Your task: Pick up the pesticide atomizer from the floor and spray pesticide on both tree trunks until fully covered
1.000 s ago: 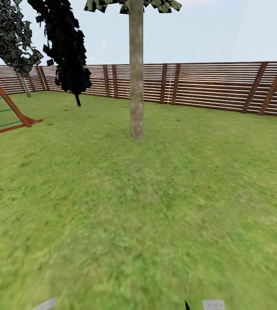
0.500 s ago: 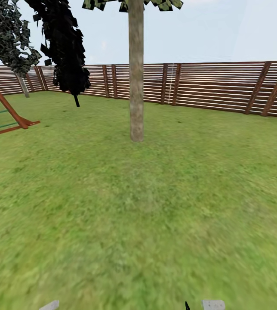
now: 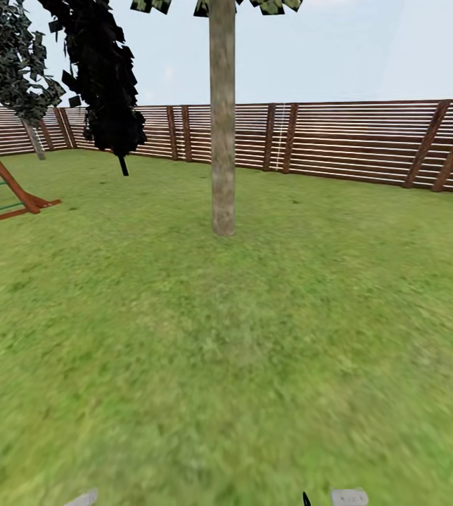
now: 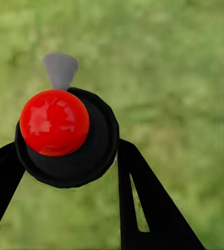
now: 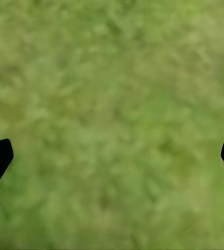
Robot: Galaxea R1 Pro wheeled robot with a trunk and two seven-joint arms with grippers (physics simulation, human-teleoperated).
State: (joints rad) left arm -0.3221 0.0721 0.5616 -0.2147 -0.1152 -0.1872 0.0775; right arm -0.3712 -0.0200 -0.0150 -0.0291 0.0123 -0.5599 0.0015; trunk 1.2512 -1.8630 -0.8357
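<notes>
A tree trunk (image 3: 223, 133), thick and mottled grey-brown, rises from the lawn straight ahead, a few metres off, with its foliage cut off by the frame's upper edge. My left gripper (image 4: 67, 148) is shut on the pesticide atomizer (image 4: 94, 156), seen from above as a round black body with a red ball and a small grey nozzle. Black fingers (image 4: 148, 208) press against both of its sides. My right gripper (image 5: 112, 156) hangs open over bare grass, its two tips far apart.
A brown slatted fence (image 3: 353, 144) closes off the back of the garden. A red-brown swing frame (image 3: 5, 186) stands at the left. Behind it lean a thin pale tree (image 3: 33, 137) and a black-leaved tree (image 3: 110, 77). Open lawn (image 3: 226, 337) lies between me and the trunk.
The whole head view has shifted: the swing frame slid further left and the trunk's base sits slightly lower, so the camera has moved. Nothing in the scene itself moved.
</notes>
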